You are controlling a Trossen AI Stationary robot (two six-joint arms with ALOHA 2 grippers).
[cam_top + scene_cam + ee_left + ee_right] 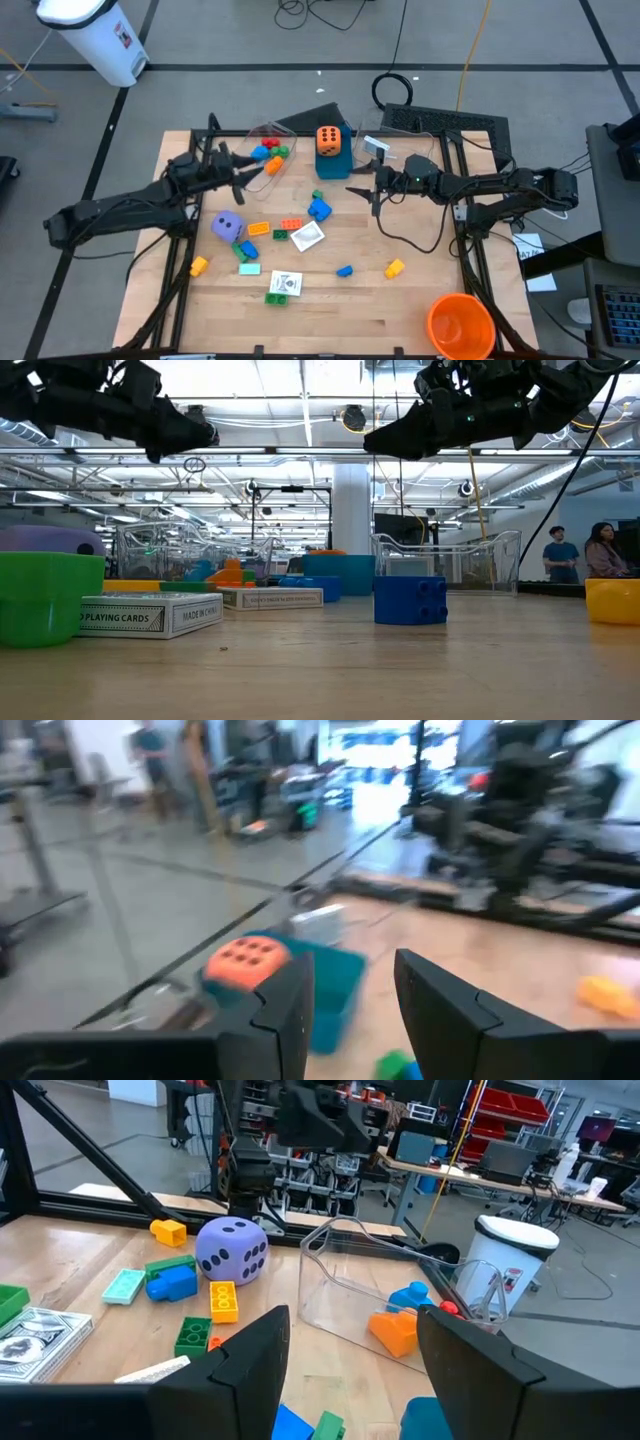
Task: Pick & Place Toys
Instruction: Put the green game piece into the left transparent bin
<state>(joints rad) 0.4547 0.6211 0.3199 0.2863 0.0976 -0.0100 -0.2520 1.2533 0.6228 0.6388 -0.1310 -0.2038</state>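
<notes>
Toys (291,224) scatter over the wooden table (380,310) in a workshop, beneath both empty, seemingly parted grippers (262,171) (365,186).

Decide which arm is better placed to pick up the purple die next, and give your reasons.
Probably the left. The purple die lies just below the left gripper, on that arm's side. The right gripper hovers farther away, beyond the blue box. Neither gripper holds anything.

Die (328,138) atop box (334,163)
</notes>
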